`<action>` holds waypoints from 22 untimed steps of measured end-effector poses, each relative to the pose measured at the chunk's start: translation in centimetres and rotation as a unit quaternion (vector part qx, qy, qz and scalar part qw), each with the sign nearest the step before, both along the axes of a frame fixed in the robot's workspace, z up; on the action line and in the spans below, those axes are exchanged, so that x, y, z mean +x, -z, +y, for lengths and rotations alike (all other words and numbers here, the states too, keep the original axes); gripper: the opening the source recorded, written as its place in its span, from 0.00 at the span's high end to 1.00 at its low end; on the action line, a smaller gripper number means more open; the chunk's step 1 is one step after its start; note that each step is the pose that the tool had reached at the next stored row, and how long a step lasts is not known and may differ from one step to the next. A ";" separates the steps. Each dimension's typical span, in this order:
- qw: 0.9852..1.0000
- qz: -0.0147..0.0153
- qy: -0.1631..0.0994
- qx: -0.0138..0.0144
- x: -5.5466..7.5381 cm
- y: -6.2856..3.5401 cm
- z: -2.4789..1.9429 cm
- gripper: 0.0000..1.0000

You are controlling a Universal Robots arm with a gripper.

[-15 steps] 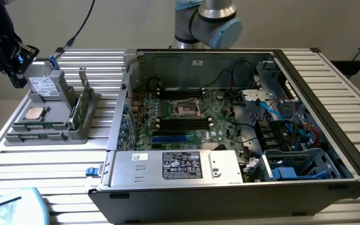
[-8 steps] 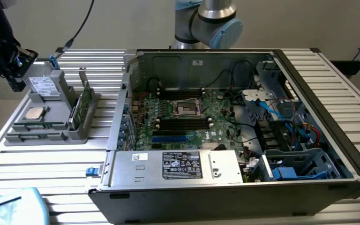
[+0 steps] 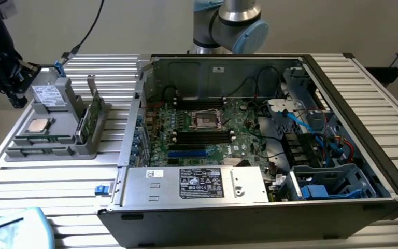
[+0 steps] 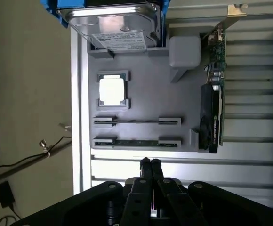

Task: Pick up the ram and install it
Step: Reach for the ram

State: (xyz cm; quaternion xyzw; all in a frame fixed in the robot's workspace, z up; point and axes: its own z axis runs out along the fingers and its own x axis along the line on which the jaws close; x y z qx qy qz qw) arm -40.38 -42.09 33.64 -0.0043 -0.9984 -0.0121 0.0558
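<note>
Gripper [image 4: 150,163] fingers pressed together, holding nothing, near the tray [image 4: 141,108]. Nearest in the tray is the ram [image 4: 136,142], a thin green strip on edge, its ends hidden under grey clips; chips and label cannot be made out. Beyond it is the CPU [image 4: 112,90], then the drive [image 4: 120,28], cut off. In the exterior view the tray sits at the case's [image 3: 254,223] nine o'clock.

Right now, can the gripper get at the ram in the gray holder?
Probably yes. The ram lies uncovered at the edge of the holder nearest the gripper, with nothing between them. The jaws are shut, though.
</note>
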 end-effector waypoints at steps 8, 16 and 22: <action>1.000 0.000 -0.012 0.000 -0.8 1.46 0.00 0.90; 1.000 0.000 -0.021 0.000 -0.9 2.49 0.01 0.90; 1.000 0.000 -0.023 0.000 -0.9 2.49 0.01 0.90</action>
